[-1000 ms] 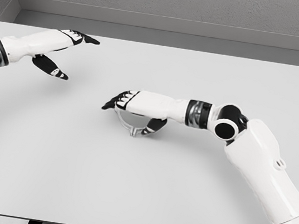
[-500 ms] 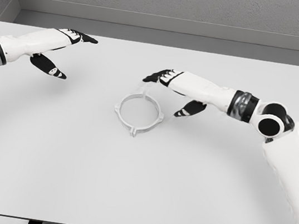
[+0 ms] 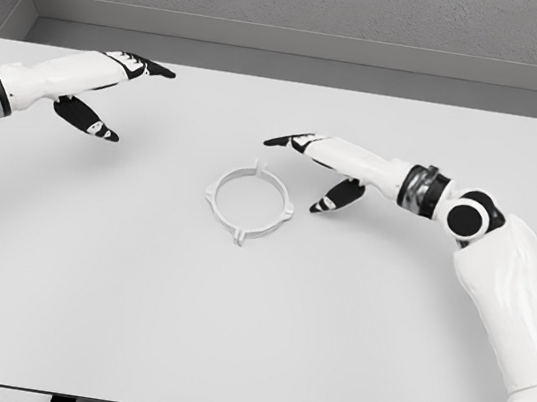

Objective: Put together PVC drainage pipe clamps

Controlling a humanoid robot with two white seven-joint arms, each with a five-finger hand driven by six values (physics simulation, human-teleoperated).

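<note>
A white ring-shaped pipe clamp (image 3: 249,201) with small tabs around its rim lies flat near the middle of the white table (image 3: 248,340). My right hand (image 3: 316,166) hovers just right of and behind the ring, apart from it, fingers stretched out and holding nothing. Its black fingertips (image 3: 277,142) point left, and the thumb hangs toward the table. My left hand (image 3: 115,89) is at the far left of the table, well away from the clamp, also open with straight fingers and an empty palm.
A grey wall runs behind the table's far edge. The right forearm and elbow (image 3: 464,214) cross the table's right side.
The right hand was over the clamp a second ago; it has lifted off and drawn back to the right, leaving the whole ring uncovered on the table. The left arm stayed put.
</note>
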